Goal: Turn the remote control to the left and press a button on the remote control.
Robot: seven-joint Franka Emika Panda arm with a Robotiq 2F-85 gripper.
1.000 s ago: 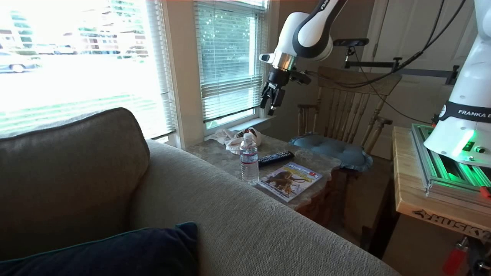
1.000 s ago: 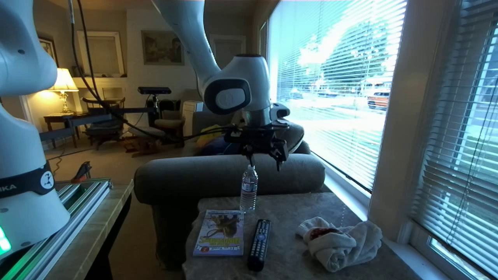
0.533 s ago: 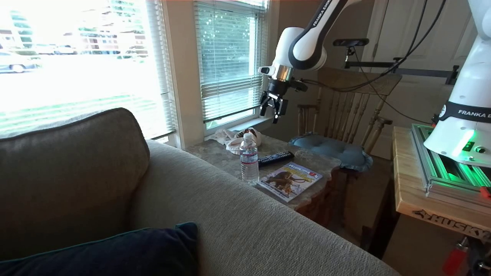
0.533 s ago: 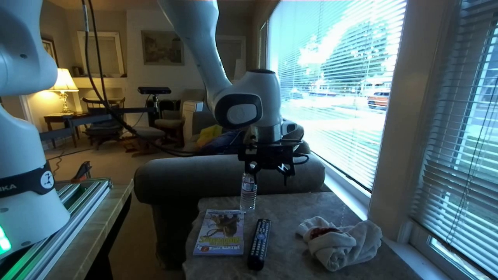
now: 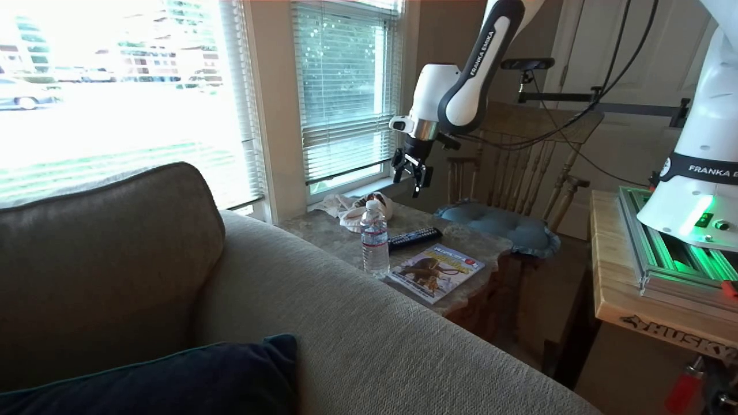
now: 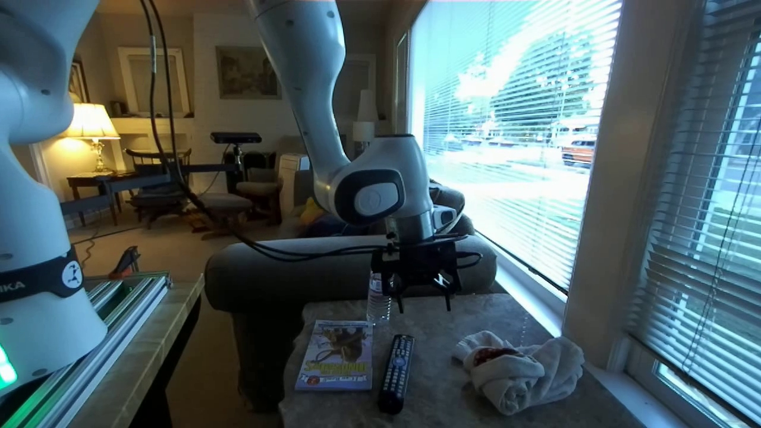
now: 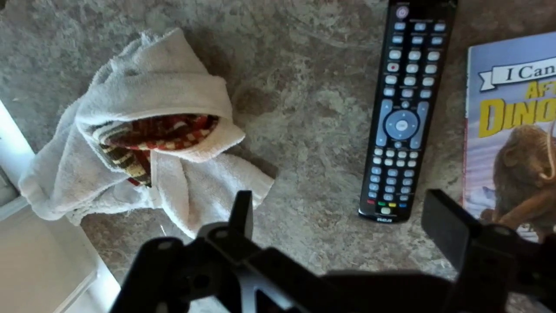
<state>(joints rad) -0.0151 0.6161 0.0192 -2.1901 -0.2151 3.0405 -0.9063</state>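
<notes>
The remote control is a slim black bar with many buttons. It lies flat on the stone-topped table, and it also shows in both exterior views. In the wrist view its far end is cut off by the top edge, and its near end lies between the gripper fingers in the picture, closer to the right one. My gripper is open and empty, with the fingers wide apart. In both exterior views the gripper hangs above the table, pointing down, apart from the remote.
A book lies beside the remote. A clear water bottle stands by the sofa arm, partly behind the gripper in an exterior view. A crumpled white cloth with a red patterned piece lies toward the window. A chair stands behind the table.
The arm has come down toward the table, and its fingers now show lower in both exterior views. The gripper has also turned somewhat. The remote, bottle, book and cloth have not moved.
</notes>
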